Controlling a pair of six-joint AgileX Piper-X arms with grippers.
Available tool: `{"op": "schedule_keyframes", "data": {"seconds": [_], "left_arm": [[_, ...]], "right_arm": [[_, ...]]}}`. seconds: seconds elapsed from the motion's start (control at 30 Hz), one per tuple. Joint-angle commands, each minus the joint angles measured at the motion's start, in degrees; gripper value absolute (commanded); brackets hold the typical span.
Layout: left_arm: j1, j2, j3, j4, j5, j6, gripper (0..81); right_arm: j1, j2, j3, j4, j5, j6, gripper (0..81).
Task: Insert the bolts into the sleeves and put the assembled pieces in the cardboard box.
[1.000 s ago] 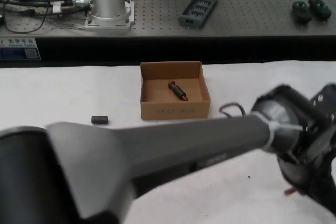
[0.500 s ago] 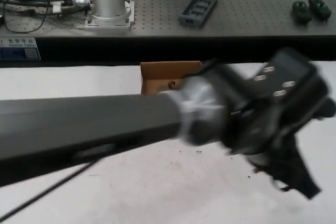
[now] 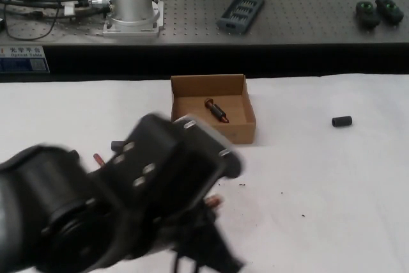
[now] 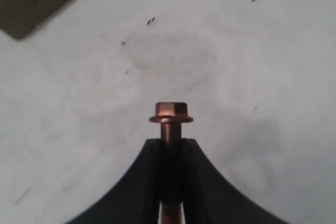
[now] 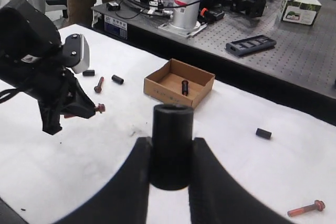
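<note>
Currently: bolt (image 4: 170,113), copper-coloured, shank clamped in the closed jaws of the left gripper (image 4: 170,142), head protruding, held above the tabletop (image 3: 319,190) at about six o'clock from the cardboard box (image 3: 208,82). Sleeve (image 5: 171,121), black, gripped in the jaws of the right gripper (image 5: 171,145), end standing proud. The two are not yet joined.

Done: one assembled piece (image 3: 216,110) lying in the box.

Left, by judgement: this pair; loose sleeve (image 3: 342,121) at three o'clock of the box; two further sleeves (image 3: 119,146) and loose bolt (image 3: 98,156) at eight o'clock.
</note>
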Motion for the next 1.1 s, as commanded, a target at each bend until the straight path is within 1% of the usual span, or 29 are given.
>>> {"op": "schedule_keyframes", "data": {"seconds": [0.0,0.2,0.37,0.47,0.67,0.83,1.07], "left_arm": [[3.69,-2.20,6.75,-0.62,-0.89,-1.09,0.6],[6.60,-2.10,8.92,0.35,2.72,-0.64,0.6],[7.78,-2.10,8.92,1.16,3.35,1.96,0.6],[8.88,-2.10,8.92,3.10,5.16,4.37,0.6],[11.25,-2.10,8.92,5.38,6.74,5.76,0.6],[12.03,0.34,8.92,5.38,11.00,7.02,0.6],[12.00,6.87,8.26,4.76,11.13,7.29,0.6]], "right_arm": [[0.09,-0.36,0.34,-1.65,-0.43,0.35,6.6],[0.09,-0.36,3.01,-4.72,-2.18,-0.35,6.6],[0.09,-0.36,3.84,-5.18,-2.17,-1.29,6.6],[0.09,-0.36,3.82,-5.41,-2.17,-1.29,6.6],[0.09,-0.36,3.82,-5.44,-2.17,-1.29,6.6],[0.09,-0.36,3.82,-5.44,-2.17,-1.29,6.6],[0.09,-0.36,3.82,-5.44,-2.17,-1.29,6.6]]}}
